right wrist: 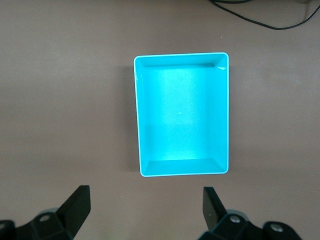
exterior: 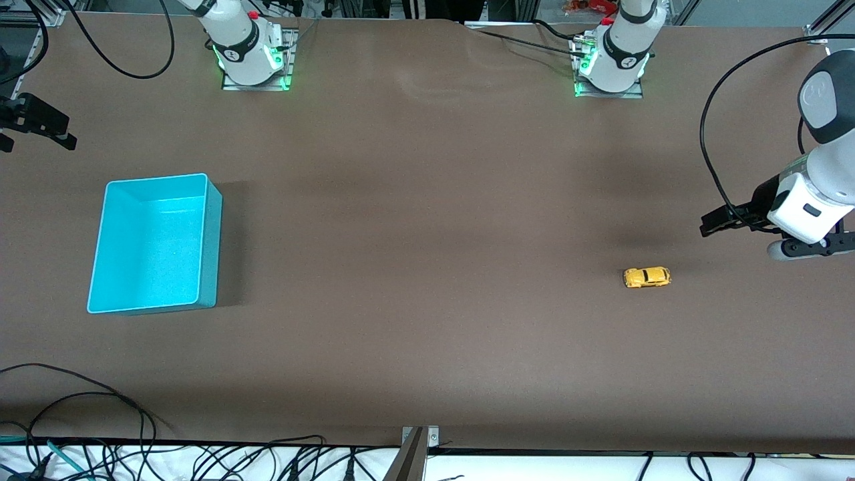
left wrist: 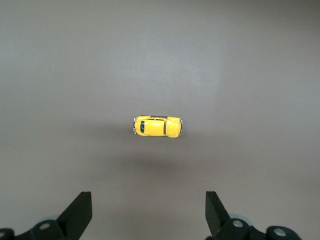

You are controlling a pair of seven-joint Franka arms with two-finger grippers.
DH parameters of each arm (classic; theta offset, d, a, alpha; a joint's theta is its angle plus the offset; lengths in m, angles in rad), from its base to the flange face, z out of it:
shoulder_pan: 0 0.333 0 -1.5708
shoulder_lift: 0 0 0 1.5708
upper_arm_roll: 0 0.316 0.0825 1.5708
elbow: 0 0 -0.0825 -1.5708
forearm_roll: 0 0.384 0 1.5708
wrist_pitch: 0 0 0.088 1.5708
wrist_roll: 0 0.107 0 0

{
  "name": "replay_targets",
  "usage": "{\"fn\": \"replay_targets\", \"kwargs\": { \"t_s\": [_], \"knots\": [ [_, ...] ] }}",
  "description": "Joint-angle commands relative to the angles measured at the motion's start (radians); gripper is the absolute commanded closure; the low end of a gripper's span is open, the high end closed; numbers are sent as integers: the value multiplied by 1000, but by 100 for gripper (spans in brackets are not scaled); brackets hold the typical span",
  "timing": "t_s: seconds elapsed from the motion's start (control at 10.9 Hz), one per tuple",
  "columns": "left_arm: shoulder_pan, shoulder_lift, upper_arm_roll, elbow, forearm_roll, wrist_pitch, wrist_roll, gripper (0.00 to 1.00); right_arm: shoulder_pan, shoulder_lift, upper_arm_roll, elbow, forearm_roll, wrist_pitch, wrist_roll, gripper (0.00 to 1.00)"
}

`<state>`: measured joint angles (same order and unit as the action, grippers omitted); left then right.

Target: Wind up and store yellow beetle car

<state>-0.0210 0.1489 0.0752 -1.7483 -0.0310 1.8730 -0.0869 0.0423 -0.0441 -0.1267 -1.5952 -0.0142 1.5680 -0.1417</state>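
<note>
Nothing done yet: yellow beetle car (exterior: 646,277) sits untouched on the tabletop toward the left arm's end, turquoise bin (exterior: 212,247) empty, left gripper (left wrist: 148,212) and right gripper (right wrist: 146,210) hovering, jaws open, at 3 and 9 o'clock.

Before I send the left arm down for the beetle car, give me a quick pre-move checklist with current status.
1. yellow beetle car upright on its wheels, on the table: ok.
2. Car free of any grip, nothing touching it: ok.
3. left gripper open, fingers spread wider than the car in the left wrist view: ok.
4. Left gripper above the car: ok, it hangs over the table toward the left arm's end, roughly above the car.
5. turquoise bin empty and upright: ok.
6. right gripper open, waiting up near the bin: ok.
</note>
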Motion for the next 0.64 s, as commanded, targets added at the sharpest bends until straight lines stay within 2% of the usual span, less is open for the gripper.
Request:
{"fn": "replay_targets", "kwargs": {
  "t_s": [0.0,0.55],
  "knots": [
    [0,-2,0,-7,13,8,18,0,-2,0,-14,32,-3,-23,1,0],
    [0,-3,0,-5,13,-6,15,0,-1,9,-14,58,-1,-22,5,0]
  ]
}}
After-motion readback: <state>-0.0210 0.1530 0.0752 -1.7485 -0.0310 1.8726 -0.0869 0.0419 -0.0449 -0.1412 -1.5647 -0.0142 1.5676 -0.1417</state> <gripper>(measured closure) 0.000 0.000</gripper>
